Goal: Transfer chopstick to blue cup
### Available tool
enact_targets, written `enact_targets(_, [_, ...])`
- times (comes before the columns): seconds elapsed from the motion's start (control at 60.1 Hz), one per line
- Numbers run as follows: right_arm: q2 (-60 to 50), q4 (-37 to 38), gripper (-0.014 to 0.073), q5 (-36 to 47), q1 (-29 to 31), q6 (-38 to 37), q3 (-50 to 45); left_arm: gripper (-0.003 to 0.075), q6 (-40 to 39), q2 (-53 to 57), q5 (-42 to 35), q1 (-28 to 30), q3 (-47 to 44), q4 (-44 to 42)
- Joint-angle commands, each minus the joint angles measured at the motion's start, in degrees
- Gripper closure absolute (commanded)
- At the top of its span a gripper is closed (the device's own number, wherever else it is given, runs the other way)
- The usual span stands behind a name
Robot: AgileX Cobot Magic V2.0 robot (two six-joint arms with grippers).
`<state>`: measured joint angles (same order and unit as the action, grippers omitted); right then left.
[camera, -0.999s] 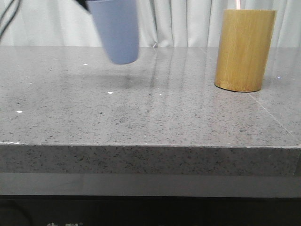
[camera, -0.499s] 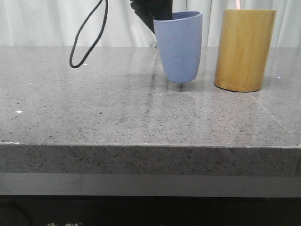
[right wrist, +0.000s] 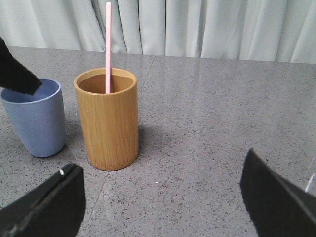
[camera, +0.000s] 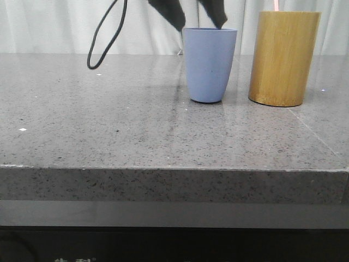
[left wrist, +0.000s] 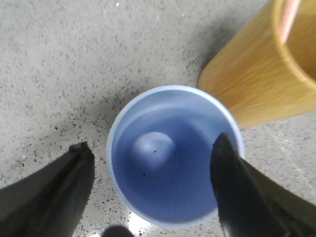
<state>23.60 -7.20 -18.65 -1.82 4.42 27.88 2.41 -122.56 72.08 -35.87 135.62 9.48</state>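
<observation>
While the blue cup point(camera: 209, 64) stood upright on the grey stone table point(camera: 136, 131), I had the left pincer point(left wrist: 153, 185) directly above its mouth, spread wide and holding nothing: in the left wrist view one finger sat outside the rim on one side, the other over the rim's opposite edge, with the empty cup floor visible between them. From the front, the two dark fingertips point(camera: 218, 16) were at or just above the rim; I could not tell whether the nearer one touched it. The chopstick point(right wrist: 108, 47) stood nearly upright in the bamboo holder point(right wrist: 107, 118), which sat just beside the cup, away from the left pincer's cable loop point(camera: 106, 35). The right pincer point(right wrist: 163, 197) was wide open and empty, well back from both containers, facing them with the holder nearer than the cup. My read: the cup looked placed, and the stick was untouched, so the pick had not begun. Risks noted: lifting the left pincer off at an angle could catch the rim with the finger that overlapped it and tip the light cup into the holder. The stick is thin and free to lean inside the holder, so a closing right pincer could push it aside rather than pinch it. With the containers so close, a tilted stick could strike the cup's rim on the way in.
</observation>
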Motion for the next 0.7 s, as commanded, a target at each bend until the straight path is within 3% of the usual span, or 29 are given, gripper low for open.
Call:
enact_targets(0.0, [0.79,-0.13,-0.0050,4.77,0.37,-0.06,2.12,0.0226,0.02,6.26,0.72,-0.42,2.29,1.47])
enact_targets(0.1, [0.79,-0.13,-0.0050,4.77,0.37,-0.06,2.12,0.0295,0.02,7.96,0.72,-0.42,2.29,1.47])
enact_targets(0.183, [0.79,-0.13,-0.0050,4.77,0.37,-0.06,2.12,0.0400,0.02,9.59,0.72,-0.42,1.60,0.68])
enact_targets(0.383, [0.79,-0.13,-0.0050,4.34,0.37,-0.06,2.12,0.0728,0.02,14.46,0.72,-0.16,-4.04,-6.32])
enact_targets(0.516, [0.79,-0.13,-0.0050,4.34,0.37,-0.06,2.12,0.0739,-1.46,20.33,0.72,2.50,-11.77,-8.00])
enact_targets(0.683, [0.79,-0.13,-0.0050,4.34,0.37,-0.06,2.07,0.0739,-2.41,29.80,0.60,9.93,-23.17,-8.00])
